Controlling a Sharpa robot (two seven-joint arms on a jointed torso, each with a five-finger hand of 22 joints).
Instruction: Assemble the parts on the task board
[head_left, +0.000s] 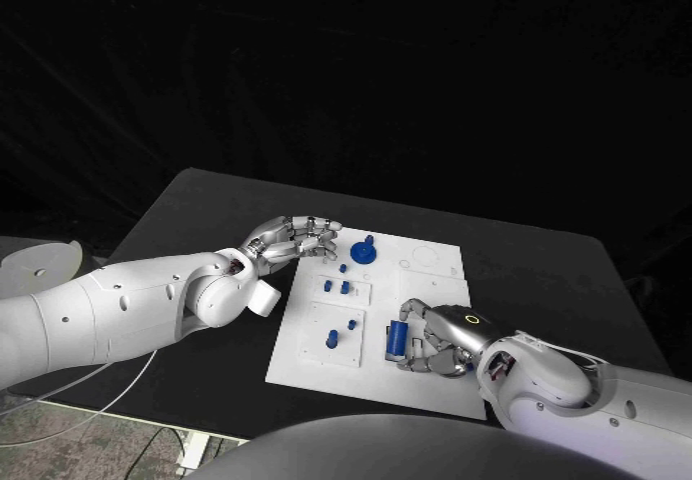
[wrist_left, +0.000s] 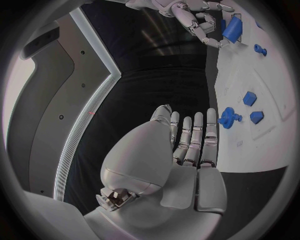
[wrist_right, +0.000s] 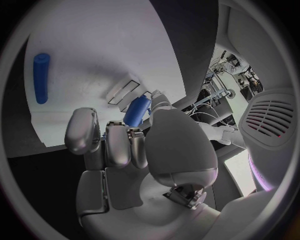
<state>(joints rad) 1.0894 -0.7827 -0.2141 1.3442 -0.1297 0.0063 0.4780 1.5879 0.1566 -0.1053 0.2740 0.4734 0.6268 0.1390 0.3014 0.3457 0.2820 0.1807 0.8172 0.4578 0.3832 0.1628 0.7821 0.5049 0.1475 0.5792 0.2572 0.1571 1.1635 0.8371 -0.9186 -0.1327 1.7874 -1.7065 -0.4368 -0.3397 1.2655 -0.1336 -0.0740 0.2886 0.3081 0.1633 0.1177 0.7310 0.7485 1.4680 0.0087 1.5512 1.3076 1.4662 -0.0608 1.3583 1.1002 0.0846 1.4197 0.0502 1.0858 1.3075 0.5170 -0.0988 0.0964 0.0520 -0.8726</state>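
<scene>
The right hand (head_left: 433, 345) is closing its fingers around the blue cylinder (head_left: 395, 339) at the near right of the task board (head_left: 433, 385), its long axis running near-to-far, while the left hand (head_left: 293, 240), fingers apart and holding nothing, is hovering just left of the blue gear (head_left: 362, 251) at the far edge.

Lighting: dim; dark surround and black table (head_left: 202, 230). Board (head_left: 433, 380) is the brightest surface, evenly lit, with soft shadows. Wrist views: heavy fisheye bending, dark circular frame, soft near the rim. Head view: fairly sharp.
</scene>
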